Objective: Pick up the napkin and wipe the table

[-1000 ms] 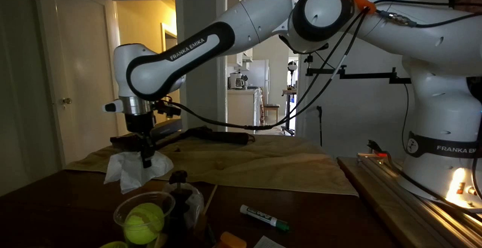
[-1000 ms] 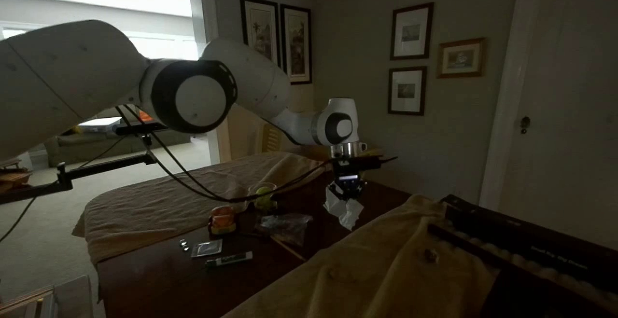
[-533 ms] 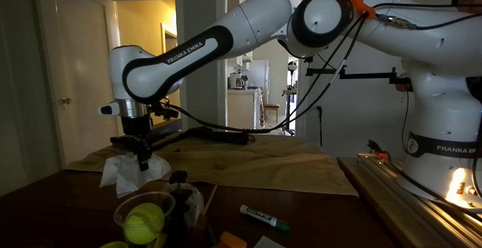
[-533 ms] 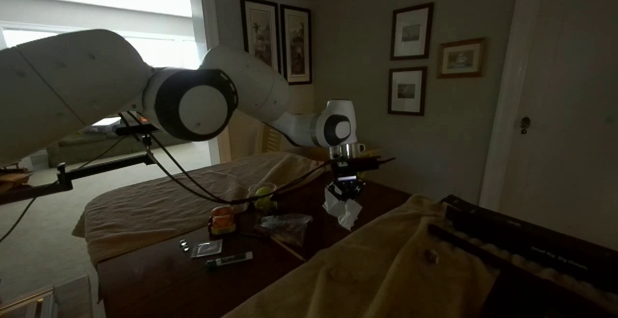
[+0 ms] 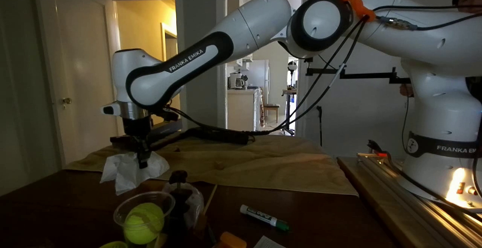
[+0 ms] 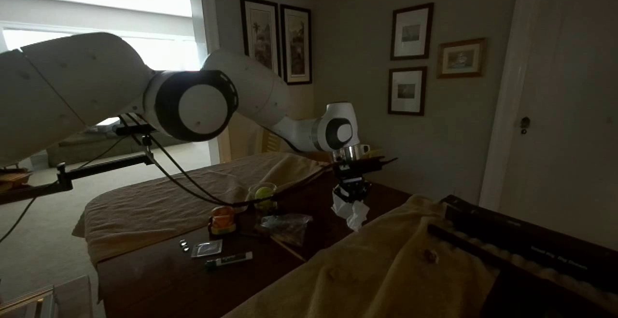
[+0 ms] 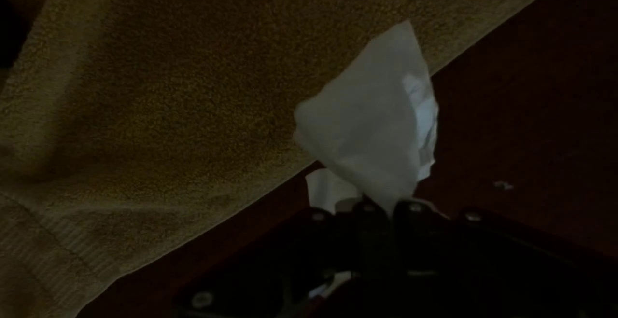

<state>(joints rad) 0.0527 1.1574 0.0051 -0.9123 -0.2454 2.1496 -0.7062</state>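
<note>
White napkin [image 7: 367, 120]: gripped by a gathered fold in the end effector [image 7: 391, 208]; its loose, wrinkled parts are seen hanging below the grip in both exterior views.
End effector: pinched narrow on the napkin and pointed down above the desk [image 5: 324, 210].
Desk: made of dark reddish-brown wood, seen beneath the end effector; whether it is touched by the napkin's lowest corner cannot be told.
Tan cloth [image 7: 183, 105]: spread over part of the desk; its edge is overlapped by the napkin in the wrist view, ahead of the end effector.
Clear cup [image 5: 130, 201]: stood upright, below and in front of the end effector in an exterior view; a yellow-green ball [image 5: 144, 223] is contained in it.
Clear plastic bag [image 6: 289, 226]: laid on the desk, left of and lower than the end effector in an exterior view.
Green-capped marker [image 5: 264, 218]: laid on the desk, well apart from the end effector, to its right in an exterior view.
Orange-and-yellow object [image 6: 222, 220]: set farther left of the end effector than the bag in an exterior view.
</note>
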